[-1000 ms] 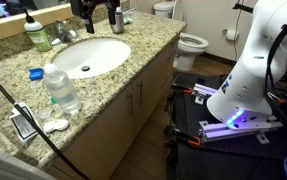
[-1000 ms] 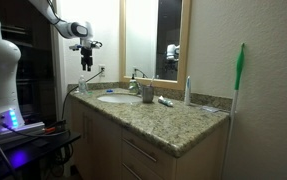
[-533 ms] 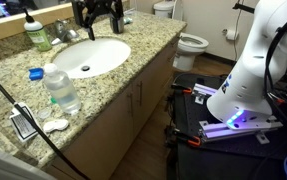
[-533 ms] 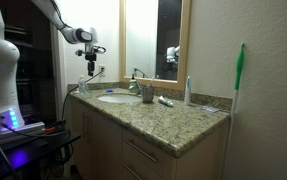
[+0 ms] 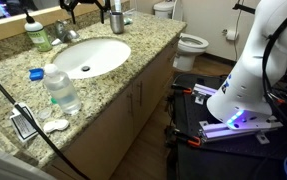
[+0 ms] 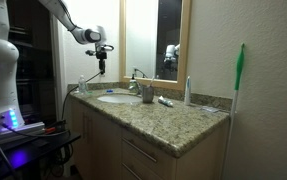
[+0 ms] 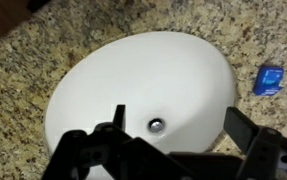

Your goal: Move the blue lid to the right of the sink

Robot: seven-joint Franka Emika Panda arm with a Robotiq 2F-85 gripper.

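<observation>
The blue lid (image 5: 35, 73) lies on the speckled granite counter beside the white oval sink (image 5: 88, 55), near the clear bottle. In the wrist view the lid (image 7: 268, 80) sits on the granite just off the sink's rim (image 7: 93, 70). My gripper (image 7: 183, 125) is open and empty, hovering above the basin with the drain between its fingers. It shows at the top edge of an exterior view (image 5: 83, 5) and above the sink's left end in an exterior view (image 6: 101, 62). It is well apart from the lid.
A clear plastic bottle (image 5: 61, 90) stands next to the lid. A green soap bottle (image 5: 38, 35) and chrome faucet (image 5: 63, 32) stand behind the sink. Small items (image 5: 55, 125) lie at the counter's end. A toilet (image 5: 188, 42) stands beyond the counter.
My gripper has moved a short way over the sink, still open and empty. The lid and bottle have not moved.
</observation>
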